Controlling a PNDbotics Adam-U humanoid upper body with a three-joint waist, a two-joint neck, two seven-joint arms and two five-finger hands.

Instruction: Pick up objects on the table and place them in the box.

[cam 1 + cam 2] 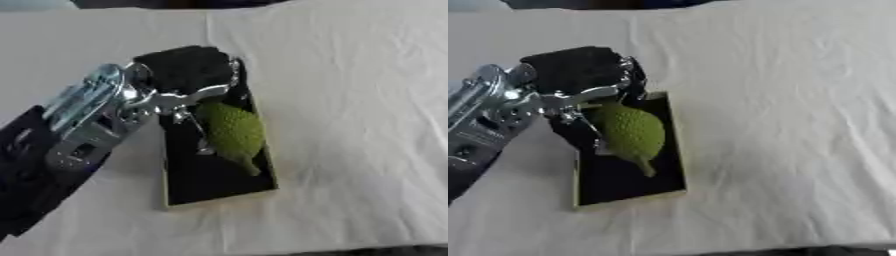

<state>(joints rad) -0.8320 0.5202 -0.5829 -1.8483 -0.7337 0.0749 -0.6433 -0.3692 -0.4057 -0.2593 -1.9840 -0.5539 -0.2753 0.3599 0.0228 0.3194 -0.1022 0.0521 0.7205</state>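
Left eye view shows the silver fingers [203, 131] of the left hand [179, 70] curled down beside a green, bumpy, fruit-shaped object [233, 131], their tips against its left flank. Whether they actually clamp it or only touch it cannot be told, since the black back of the hand covers the object's upper end. The object is oval with a short stalk pointing toward the near edge, and it sits over the dark inside of the box [215, 182], around the middle of its length, closer to the right wall than to the left.

The hand hangs over the far end of the box and hides that end. Behind it the wrist and forearm, silver joints and black casing, run off toward the lower left corner of the view.

The box is a shallow rectangular tray, black inside with a pale yellowish rim, standing slightly askew with its long side running away from the robot. Its near half holds the object's lower body and stalk. It rests on the table [359, 125], which is covered with a creased white cloth.
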